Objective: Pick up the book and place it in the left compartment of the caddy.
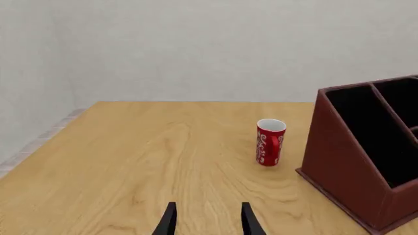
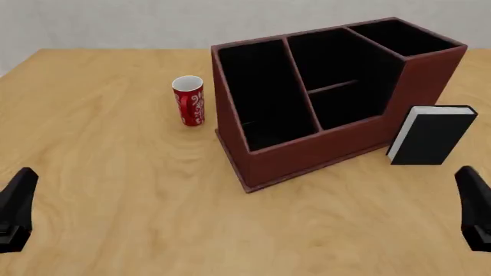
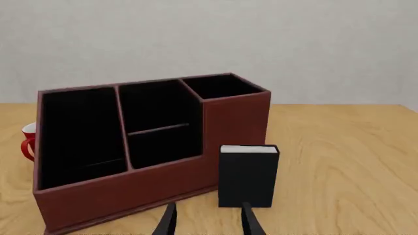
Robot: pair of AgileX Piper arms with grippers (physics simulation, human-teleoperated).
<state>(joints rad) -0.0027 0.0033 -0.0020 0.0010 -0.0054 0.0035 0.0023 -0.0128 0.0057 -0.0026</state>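
The front view looks down and forward from above the arms' near side, taking in the whole caddy (image 2: 330,98) at centre, the red cup (image 2: 188,100) at about ten o'clock of it and the book (image 2: 429,135) at about four o'clock. The left wrist view sits low over the table (image 1: 130,161), facing the far wall, with the cup (image 1: 269,142) ahead and the caddy's (image 1: 346,161) left part shared. The right wrist view, equally low, faces the caddy (image 3: 144,152) and the book (image 3: 248,176) close up, and shares the cup's (image 3: 27,142) edge with the other two.
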